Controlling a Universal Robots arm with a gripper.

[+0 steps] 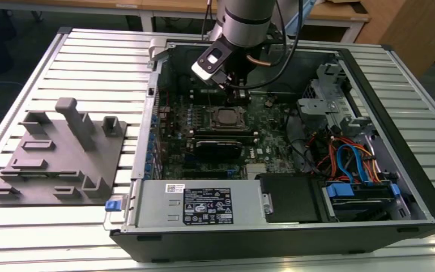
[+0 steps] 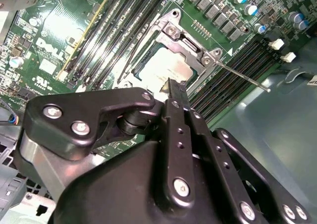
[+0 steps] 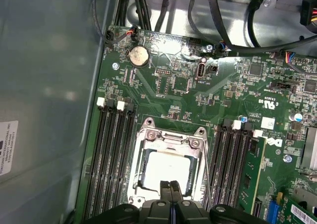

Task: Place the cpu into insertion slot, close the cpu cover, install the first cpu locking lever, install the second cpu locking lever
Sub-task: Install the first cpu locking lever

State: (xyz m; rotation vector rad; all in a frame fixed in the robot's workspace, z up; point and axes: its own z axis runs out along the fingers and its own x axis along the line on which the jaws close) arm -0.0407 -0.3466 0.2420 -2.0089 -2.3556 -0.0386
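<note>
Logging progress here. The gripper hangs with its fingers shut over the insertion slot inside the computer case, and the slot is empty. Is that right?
Not quite: the insertion slot is not empty. The cpu already sits in it, its pale metal top plain in the first wrist view. The rest holds: the gripper hangs over it, fingers shut, inside the computer case.

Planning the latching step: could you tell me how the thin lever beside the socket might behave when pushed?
The lever is a long thin metal rod, so it probably flexes and springs. It looks smooth and narrow, so the claw may slip off it.
</note>
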